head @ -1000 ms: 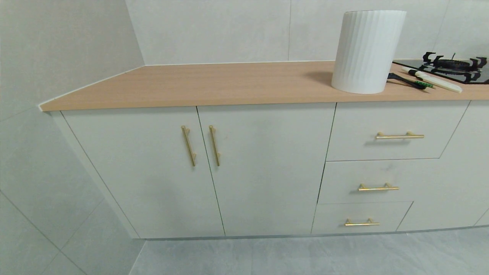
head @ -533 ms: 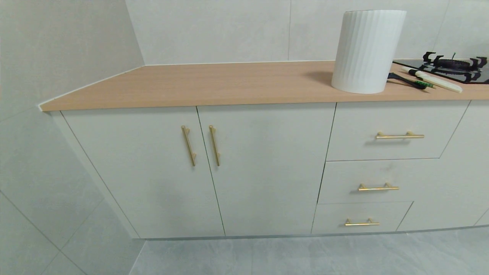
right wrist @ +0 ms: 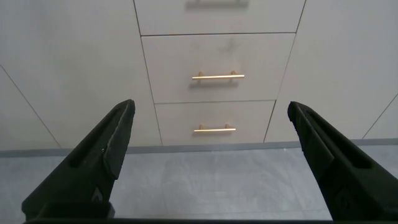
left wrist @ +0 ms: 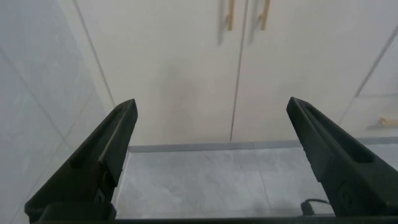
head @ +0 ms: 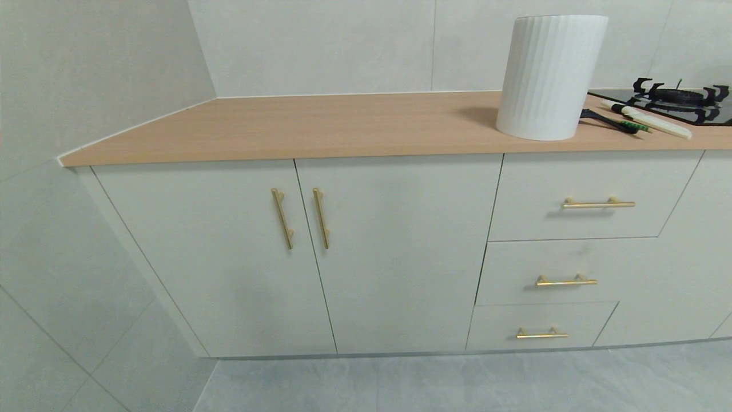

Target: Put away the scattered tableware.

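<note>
The tableware lies on the worktop point(head: 320, 123) at the right of the head view, near the front edge. There is a black tool point(head: 609, 121), a cream knife point(head: 652, 121) and a small green piece point(head: 636, 125) between them. All three lie flat, close together and slanting toward the hob point(head: 680, 97). Just beside them on the left stands a tall white ribbed cylinder point(head: 549, 77), upright. The black tool's end runs behind its base, and I cannot tell whether they touch.

Both grippers sit well below the worktop, far from the tableware, in front of the cabinet. The left gripper point(left wrist: 211, 104) has its fingers spread wide with nothing between them. It points at the lower part of the two doors point(left wrist: 186, 68), with the floor point(left wrist: 205, 180) beneath. The right gripper point(right wrist: 211, 106) is likewise spread wide and bare, and points at the drawers point(right wrist: 217, 68) and the plinth below them.

The head view takes in part of the worktop, the tableware, the cylinder and part of the hob above the cabinet front. The wrist views give the cabinet's lower half up close: the left one the door gap and the ends of the gold handles point(left wrist: 228, 15), the right one the two lower drawer pulls point(right wrist: 217, 76).
</note>
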